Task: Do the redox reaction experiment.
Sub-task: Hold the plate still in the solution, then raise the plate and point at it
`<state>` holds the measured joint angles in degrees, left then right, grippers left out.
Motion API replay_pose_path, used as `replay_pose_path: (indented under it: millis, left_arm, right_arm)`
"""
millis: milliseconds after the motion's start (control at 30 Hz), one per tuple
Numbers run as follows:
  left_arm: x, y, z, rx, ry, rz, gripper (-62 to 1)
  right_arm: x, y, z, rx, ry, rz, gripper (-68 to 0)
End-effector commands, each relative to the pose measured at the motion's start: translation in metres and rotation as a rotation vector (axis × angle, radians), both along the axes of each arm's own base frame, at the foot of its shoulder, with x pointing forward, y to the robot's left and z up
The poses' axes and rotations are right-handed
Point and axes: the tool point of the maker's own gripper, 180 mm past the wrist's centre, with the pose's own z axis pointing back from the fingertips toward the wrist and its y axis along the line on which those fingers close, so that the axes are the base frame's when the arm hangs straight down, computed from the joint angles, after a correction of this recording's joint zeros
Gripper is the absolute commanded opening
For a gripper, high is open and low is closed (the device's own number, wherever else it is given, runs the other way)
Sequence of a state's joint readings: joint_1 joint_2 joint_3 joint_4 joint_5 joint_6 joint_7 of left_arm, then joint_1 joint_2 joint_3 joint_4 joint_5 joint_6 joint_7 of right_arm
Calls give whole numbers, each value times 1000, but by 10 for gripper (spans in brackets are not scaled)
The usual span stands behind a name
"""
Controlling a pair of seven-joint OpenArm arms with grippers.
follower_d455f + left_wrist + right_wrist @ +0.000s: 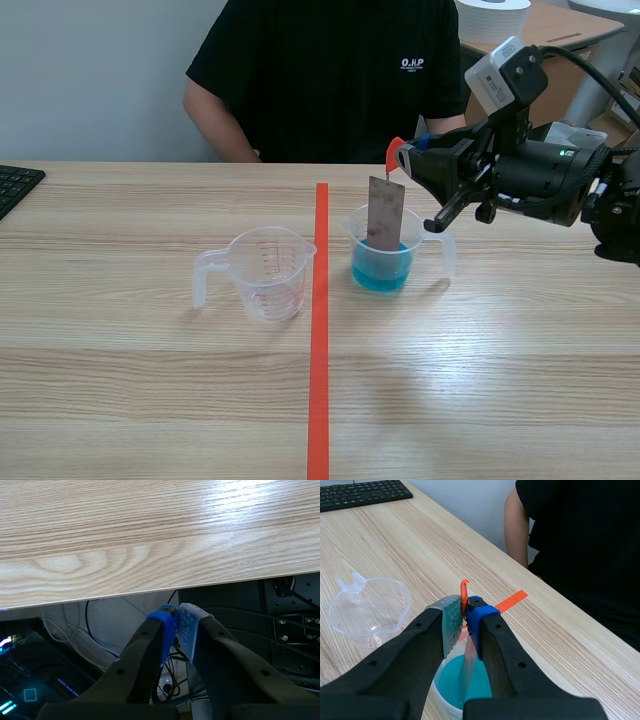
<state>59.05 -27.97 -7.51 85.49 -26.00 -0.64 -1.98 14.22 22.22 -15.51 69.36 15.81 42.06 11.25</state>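
Holding the metal plate by its orange hook clamped in the right gripper, lower end dipped in the blue liquid of the cup on the counter; probably light, stiff, wet-slick, best taken at that hook.

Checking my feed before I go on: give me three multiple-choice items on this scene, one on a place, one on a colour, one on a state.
1. Where does the metal plate hang?
A. Over the keyboard
B. Inside the cup with liquid
C. Flat on the table

2. What colour is the liquid?
A. Blue
B. Red
C. Clear

3. How does the left gripper stand?
A. Open
B. Shut on the plate
C. Shut on nothing

1 B: the plate reaches down into that cup, hung from the orange hook that the right gripper clamps.
2 A: it shows blue in the scene and right wrist views.
3 C: its pads meet with nothing between them.
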Motion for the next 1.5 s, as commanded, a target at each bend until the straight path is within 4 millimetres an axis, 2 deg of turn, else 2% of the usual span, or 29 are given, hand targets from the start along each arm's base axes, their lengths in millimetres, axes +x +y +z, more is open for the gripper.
replay_pose_path:
  millis: [0,367,667,1000,1467]
  left_arm:
    - [4,-3,3,-9,-17,-10,-560]
    - [4,-3,3,-9,-17,-9,-560]
    - [4,-3,3,-9,-17,-9,-560]
    - [4,-3,3,-9,-17,-9,-560]
    - [4,-3,3,-9,-17,-9,-560]
  right_arm:
    - [-1,2,5,-7,-12,16,-658]
    - [-2,-2,12,-32,-35,20,-658]
    - [-5,-5,43,-36,-110,46,-658]
    - [-16,1,72,-62,-193,93,-658]
    - [-27,-2,114,-27,-267,72,-658]
